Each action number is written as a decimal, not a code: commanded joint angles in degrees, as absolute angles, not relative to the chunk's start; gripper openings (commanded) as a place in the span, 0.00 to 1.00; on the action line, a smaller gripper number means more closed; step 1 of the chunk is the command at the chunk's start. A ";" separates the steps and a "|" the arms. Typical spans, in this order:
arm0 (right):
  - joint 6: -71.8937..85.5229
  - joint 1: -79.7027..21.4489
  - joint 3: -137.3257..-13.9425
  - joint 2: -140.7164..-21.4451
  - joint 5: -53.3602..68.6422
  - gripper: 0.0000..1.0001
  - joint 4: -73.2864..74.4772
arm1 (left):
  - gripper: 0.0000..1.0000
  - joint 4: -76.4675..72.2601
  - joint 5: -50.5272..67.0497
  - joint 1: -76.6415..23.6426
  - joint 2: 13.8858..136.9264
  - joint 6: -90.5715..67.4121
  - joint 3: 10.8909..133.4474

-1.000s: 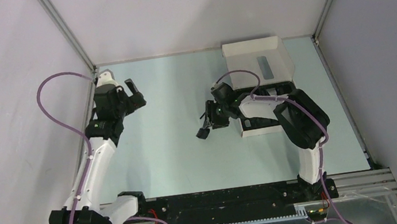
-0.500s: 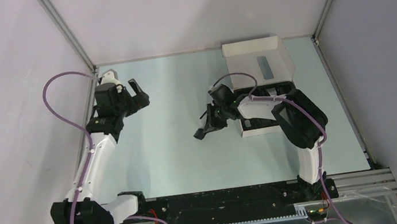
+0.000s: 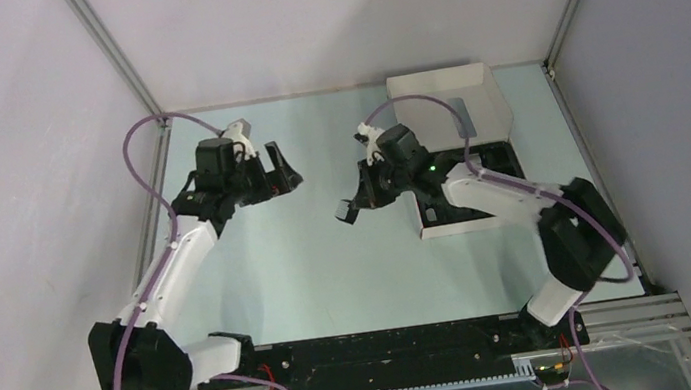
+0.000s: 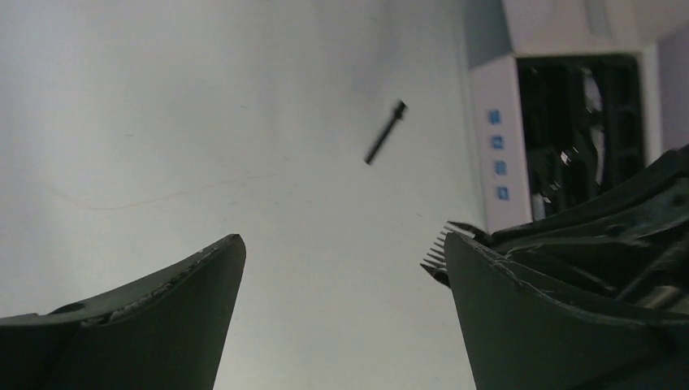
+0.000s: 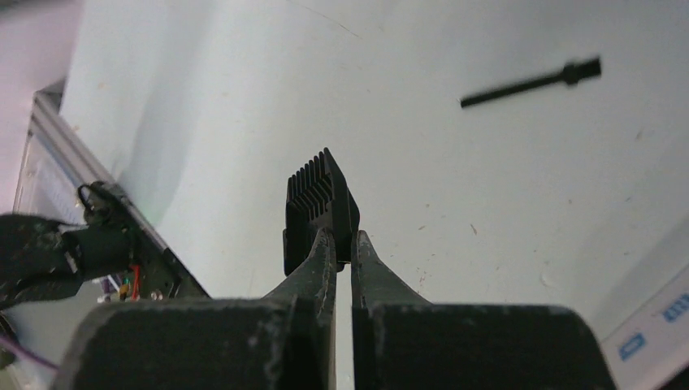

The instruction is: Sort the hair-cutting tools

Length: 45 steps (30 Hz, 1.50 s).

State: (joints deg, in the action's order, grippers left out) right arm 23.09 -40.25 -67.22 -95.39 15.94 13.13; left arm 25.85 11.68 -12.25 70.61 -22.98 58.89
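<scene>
One stick-brush (image 4: 385, 132) near box (image 4: 496, 146); right pincer (image 5: 342, 244) pinches comb attachment (image 5: 318, 197).

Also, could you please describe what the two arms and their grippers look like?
Both arms have white links with bulky black joint housings: the left arm and right arm match. A purple cable loops along each. The left gripper and right gripper carry dark, wedge-shaped fingers with scuffed edges. A small green light glows near the right wrist.

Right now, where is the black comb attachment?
In the top view, the comb attachment is pinched in the right pincer, over the middle of the table, just left of the white box.
</scene>
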 commanded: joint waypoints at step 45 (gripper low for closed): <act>-4.17 -37.34 -59.29 -56.31 26.85 0.00 15.47 | 0.87 7.19 54.58 -24.82 60.55 -26.59 60.47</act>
State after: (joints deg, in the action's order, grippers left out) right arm -2.17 -37.82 -60.36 -57.52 29.74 15.29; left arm 12.03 49.28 -25.23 64.95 -24.32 59.05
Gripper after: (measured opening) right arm 0.033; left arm 0.866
